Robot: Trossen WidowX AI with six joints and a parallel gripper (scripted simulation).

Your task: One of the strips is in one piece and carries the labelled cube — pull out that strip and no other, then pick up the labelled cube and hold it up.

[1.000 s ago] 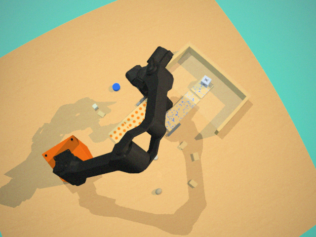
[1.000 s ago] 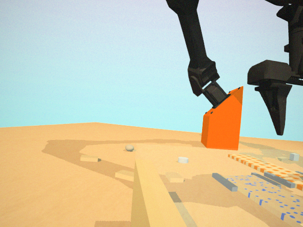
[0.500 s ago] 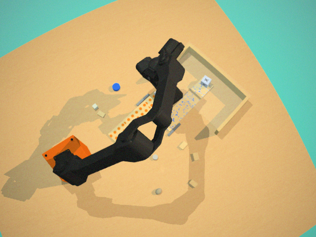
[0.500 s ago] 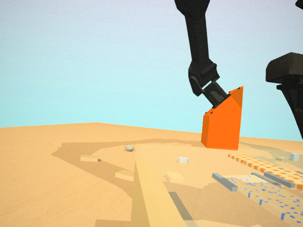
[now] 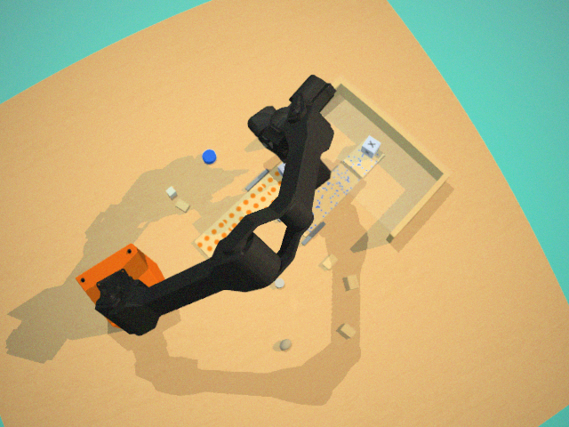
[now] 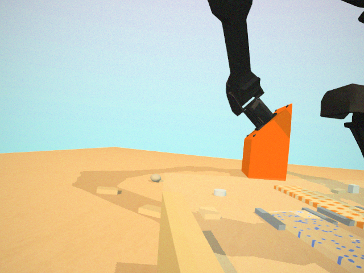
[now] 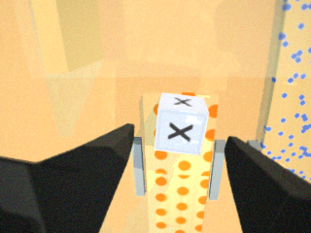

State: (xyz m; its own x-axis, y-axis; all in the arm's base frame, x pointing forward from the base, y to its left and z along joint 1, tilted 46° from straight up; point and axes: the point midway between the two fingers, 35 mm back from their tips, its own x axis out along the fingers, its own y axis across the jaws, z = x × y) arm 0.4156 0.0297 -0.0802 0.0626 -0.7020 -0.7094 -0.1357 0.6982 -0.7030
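Observation:
The orange-dotted strip [image 5: 238,209] [image 6: 317,200] [image 7: 171,204] lies between grey rails. A white cube with a black X [image 7: 181,125] [image 5: 281,170] sits on its far end; the arm mostly hides it in the top view. The blue-speckled strip [image 5: 332,189] [image 6: 332,236] [image 7: 292,116] lies beside it, with a dark line across it near its far end. A second X-marked cube [image 5: 371,146] stands on that end part. My gripper [image 7: 180,137] is partly open and empty, its fingers either side of the dotted strip's cube in the wrist view. Its height above the cube is unclear.
Tan walls [image 5: 395,131] [image 6: 187,229] border the strips' far side. Grey rails [image 5: 257,180] [image 5: 314,233] [image 7: 139,165] flank the strips. A blue disc [image 5: 209,157], a white disc [image 5: 279,283] [image 6: 219,192], a grey stone [image 5: 285,343] [image 6: 155,177] and several small blocks lie around.

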